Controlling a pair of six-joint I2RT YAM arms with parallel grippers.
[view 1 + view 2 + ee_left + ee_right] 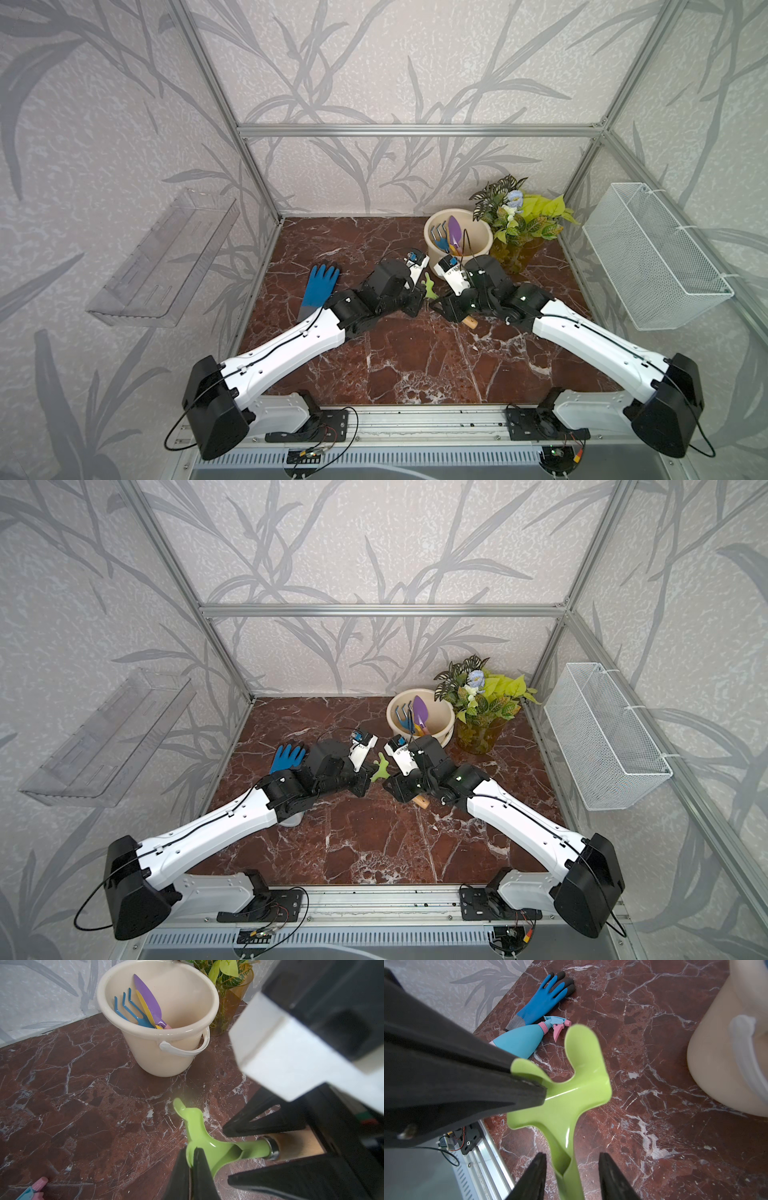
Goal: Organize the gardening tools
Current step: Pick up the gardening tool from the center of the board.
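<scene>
At mid-table, the left arm is reaching in from its corner, wrist bent down, and the left gripper (192, 1151) is pinching fully closed on one prong of the green rake (430, 286). The rake is running slantwise, prongs toward the back-left and wooden handle toward the front-right, just in front of the cream bucket (478, 235). Opposite, the right arm is angling inward, and the right gripper (571, 1155) is straddling the rake's neck part-open; whether it is actually gripping I cannot tell.

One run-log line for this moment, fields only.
left gripper: shut on green rake prong | right gripper: astride its neck, grip unclear | cream bucket: blue fork, purple trowel, yellow shovel inside | table: blue glove, spray bottle
</scene>
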